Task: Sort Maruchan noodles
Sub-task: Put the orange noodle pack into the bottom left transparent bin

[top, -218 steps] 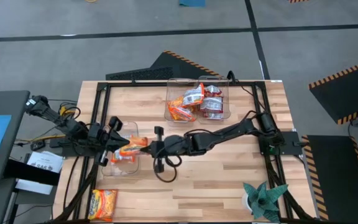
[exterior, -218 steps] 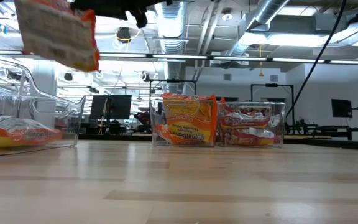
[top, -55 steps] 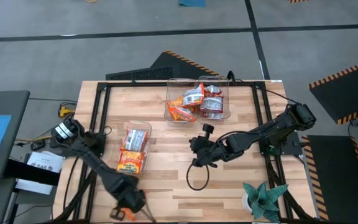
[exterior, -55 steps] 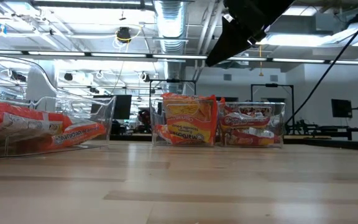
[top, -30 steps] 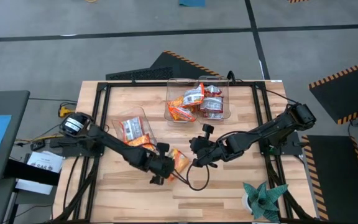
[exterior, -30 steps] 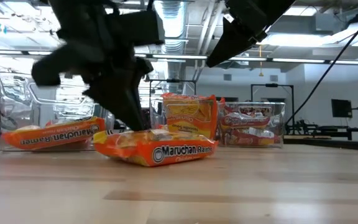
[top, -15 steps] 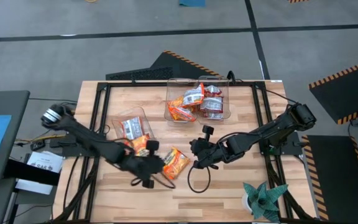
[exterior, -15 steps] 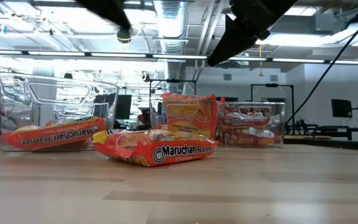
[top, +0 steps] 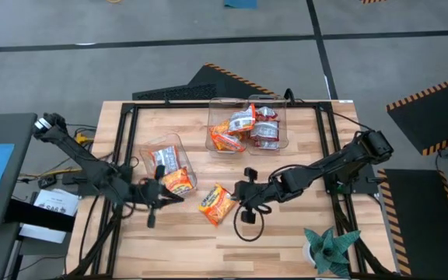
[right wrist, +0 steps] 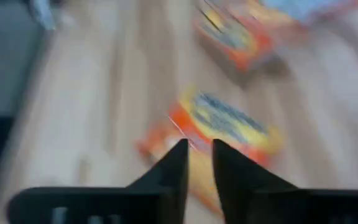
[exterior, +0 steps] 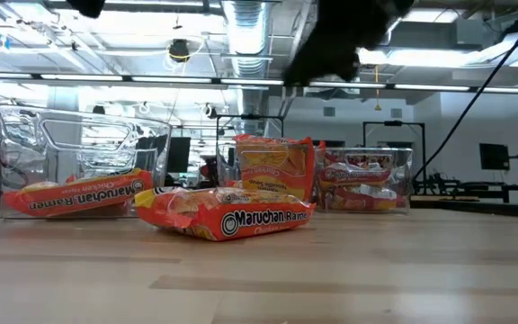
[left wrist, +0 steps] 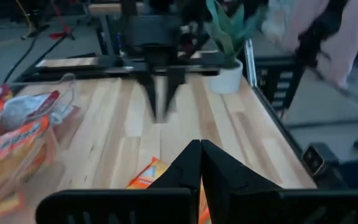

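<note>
One orange Maruchan noodle packet (top: 218, 204) lies flat on the wood near the table's middle (exterior: 227, 216). My left gripper (top: 177, 194) hangs shut to its left, above the table, pointing toward it; the left wrist view shows the packet (left wrist: 151, 174) just below the shut fingers (left wrist: 199, 155). My right gripper (top: 235, 201) hovers at the packet's right, tilted down at it (right wrist: 229, 121), fingers slightly apart (right wrist: 199, 155). A clear bin (top: 166, 167) at the left holds more packets.
Two clear bins (top: 247, 124) with orange and white-red packets stand at the far middle (exterior: 317, 175). A teal spiky plant (top: 329, 249) sits at the near right corner. A black frame (top: 127, 140) runs around the table. Bare wood lies along the near edge.
My left gripper has left the orange packet, pulled back toward the table's left edge and risen, tipping up toward level. The packet stays lying flat where it was set. My right gripper has swung its tip a little toward the packet.
</note>
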Robot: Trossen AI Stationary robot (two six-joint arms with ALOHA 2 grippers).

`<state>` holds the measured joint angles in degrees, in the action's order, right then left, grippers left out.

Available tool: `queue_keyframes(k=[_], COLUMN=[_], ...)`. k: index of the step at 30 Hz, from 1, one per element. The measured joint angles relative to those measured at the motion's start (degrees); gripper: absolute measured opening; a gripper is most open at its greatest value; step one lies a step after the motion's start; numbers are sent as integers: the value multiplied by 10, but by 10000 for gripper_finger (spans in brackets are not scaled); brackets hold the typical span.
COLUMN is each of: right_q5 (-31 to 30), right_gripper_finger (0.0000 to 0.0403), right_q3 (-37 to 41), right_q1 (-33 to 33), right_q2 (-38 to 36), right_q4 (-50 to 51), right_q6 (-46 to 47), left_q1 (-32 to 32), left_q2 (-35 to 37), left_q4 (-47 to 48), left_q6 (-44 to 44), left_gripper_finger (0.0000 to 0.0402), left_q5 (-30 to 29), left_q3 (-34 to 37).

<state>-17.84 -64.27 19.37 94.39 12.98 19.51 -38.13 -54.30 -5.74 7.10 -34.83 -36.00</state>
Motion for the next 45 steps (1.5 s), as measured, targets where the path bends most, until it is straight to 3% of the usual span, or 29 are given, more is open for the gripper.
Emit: queue_keyframes(k=[4, 9, 13, 17, 28, 31, 34, 40, 45], right_q5=[65, 69, 61, 57, 32, 20, -10, -23, -32], right_gripper_finger=[136, 238, 291, 310, 310, 298, 248, 36, 31], right_q3=[-2, -1, -3, -4, -45, -46, -46, -47, -42], right_q1=[-8, -8, -11, -16, -25, -26, -25, -20, -13], right_q2=[40, 87, 105, 122, 211, 234, 251, 259, 234], right_q4=[-65, -53, -29, -35, -51, -49, -40, -31, -1], right_q6=[3, -38, -59, -75, -172, -157, -137, -96, -90], left_q1=[0, -14, -24, -24, -24, -24, -24, -23, -23], left_q2=[66, 107, 110, 106, 104, 103, 103, 103, 104], left_q4=[-19, -23, -26, -30, -28, -28, -28, -28, -28], left_q6=[11, 2, -15, -22, -30, -30, -30, -31, -32], left_gripper_finger=[0, 0, 0, 0, 0, 0, 0, 0, 0], left_q5=[-4, -2, -10, -19, -20, -20, -20, -20, -20], left_q3=[36, 43, 45, 45, 45, 45, 45, 45, 45])
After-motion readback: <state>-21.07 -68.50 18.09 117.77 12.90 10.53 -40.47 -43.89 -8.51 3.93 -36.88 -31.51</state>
